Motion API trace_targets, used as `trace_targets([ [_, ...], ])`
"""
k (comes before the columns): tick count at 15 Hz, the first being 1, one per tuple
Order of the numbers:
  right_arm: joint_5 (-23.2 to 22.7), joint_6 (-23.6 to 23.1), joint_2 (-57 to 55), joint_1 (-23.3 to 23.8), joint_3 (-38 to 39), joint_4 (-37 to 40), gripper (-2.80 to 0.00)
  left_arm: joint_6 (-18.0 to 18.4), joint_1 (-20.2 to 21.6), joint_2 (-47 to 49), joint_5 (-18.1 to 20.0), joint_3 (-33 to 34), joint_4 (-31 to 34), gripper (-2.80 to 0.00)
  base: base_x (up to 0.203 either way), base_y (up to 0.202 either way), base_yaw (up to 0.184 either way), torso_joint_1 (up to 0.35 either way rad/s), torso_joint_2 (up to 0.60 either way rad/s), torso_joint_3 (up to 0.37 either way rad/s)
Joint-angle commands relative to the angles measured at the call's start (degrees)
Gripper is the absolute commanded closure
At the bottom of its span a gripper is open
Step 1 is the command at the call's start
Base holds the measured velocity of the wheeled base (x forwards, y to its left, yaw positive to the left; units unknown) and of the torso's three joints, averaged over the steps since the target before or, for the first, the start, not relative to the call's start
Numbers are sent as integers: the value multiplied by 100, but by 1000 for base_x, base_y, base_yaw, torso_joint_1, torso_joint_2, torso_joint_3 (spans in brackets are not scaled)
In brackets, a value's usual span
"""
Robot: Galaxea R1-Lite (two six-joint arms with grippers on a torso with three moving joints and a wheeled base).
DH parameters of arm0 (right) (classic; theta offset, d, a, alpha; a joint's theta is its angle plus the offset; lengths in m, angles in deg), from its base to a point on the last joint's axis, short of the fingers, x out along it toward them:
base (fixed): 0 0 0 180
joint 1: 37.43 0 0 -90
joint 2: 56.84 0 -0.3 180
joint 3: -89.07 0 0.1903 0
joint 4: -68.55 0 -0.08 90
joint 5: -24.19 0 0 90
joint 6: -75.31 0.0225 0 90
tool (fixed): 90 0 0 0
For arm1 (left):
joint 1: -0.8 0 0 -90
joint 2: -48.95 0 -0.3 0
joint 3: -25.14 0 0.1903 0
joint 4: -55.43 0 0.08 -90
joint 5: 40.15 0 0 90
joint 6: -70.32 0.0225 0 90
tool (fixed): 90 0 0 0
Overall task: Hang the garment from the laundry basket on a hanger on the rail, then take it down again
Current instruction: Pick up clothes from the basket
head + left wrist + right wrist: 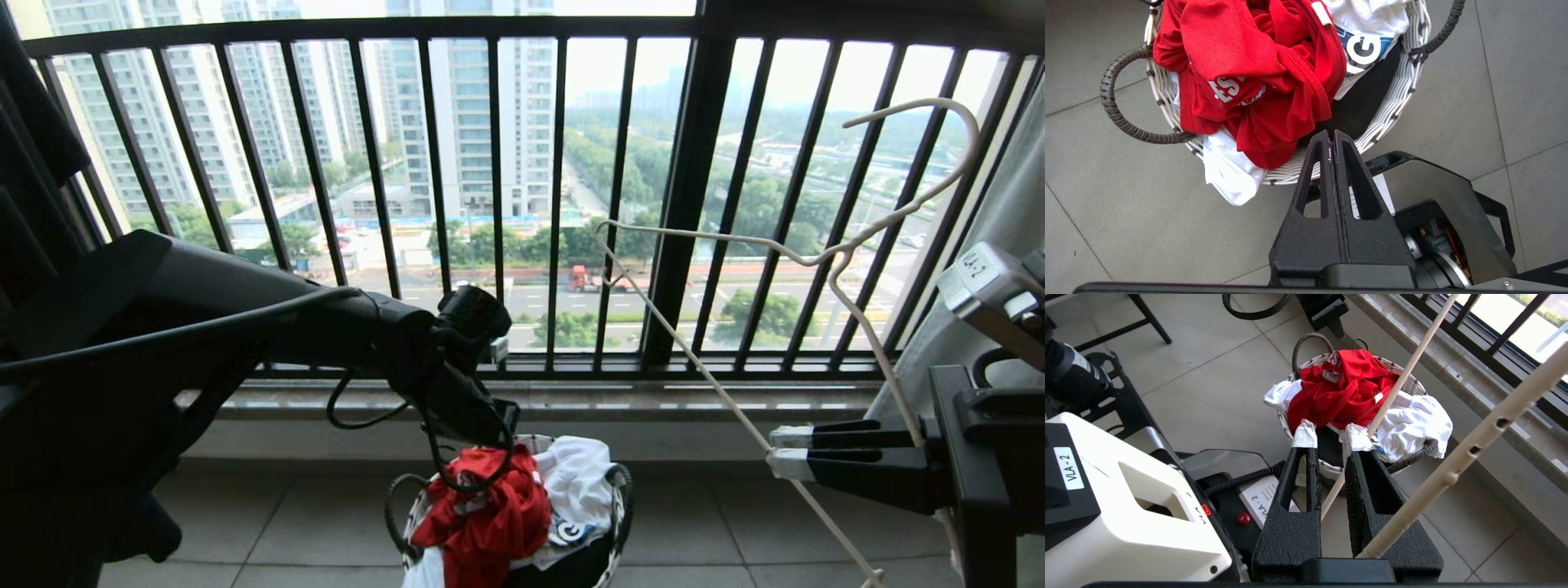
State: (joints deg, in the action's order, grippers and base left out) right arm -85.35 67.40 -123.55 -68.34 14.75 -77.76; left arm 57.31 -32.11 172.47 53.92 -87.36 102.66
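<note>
A: What's under the left wrist cam?

B: left gripper, fingers pressed together, nothing between them. Tips sit over the near rim of the laundry basket, can't tell if they touch it.

A: Contents?

B: Red garment crumpled on top, part of the white lettering showing. White cloth spills over the rim onto the floor side. Another white piece with a blue-white print beside the red, dark fabric below that.

A: Handles?

B: Two dark loop handles, one each side. Basket stands on grey floor tiles. Robot base just beside it.
</note>
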Motion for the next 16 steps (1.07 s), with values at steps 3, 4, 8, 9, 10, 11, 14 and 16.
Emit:
trace_targets([
  [3, -15, -9, -9, -2, 7, 5, 0, -5, -7, -56, -12, 10, 12, 0, 0, 0, 0, 2, -38, 2],
  [4, -15, -9, -9, -2, 7, 5, 0, -8, -8, -51, -13, 23, 11, 0, 0, 0, 0, 2, -36, 2],
  [8, -15, -9, -9, -2, 7, 5, 0, 0, -14, -105, -20, 142, -14, 0, 0, 0, 0, 0, 46, 0],
  [9, -15, -9, -9, -2, 7, 5, 0, 0, -14, -110, -20, 151, -14, 0, 0, 0, 0, 0, 0, 0],
  [10, -15, -9, -9, -2, 7, 5, 0, 0, -14, -117, -20, 151, -14, 0, 0, 0, 0, 0, 0, 0],
  [11, -15, -9, -9, -2, 7, 5, 0, 9, -14, -117, -20, 169, -14, 0, 0, 0, 0, 0, 0, 0],
  [14, -15, -9, -9, -2, 8, 5, 0, 88, -6, -117, -20, 169, -12, 0, 0, 0, 0, 1, 5, -129],
  [16, -15, -9, -9, -2, 14, 5, 0, 88, -6, -108, -20, 169, -5, 0, 0, 0, 0, 4, 2, -186],
])
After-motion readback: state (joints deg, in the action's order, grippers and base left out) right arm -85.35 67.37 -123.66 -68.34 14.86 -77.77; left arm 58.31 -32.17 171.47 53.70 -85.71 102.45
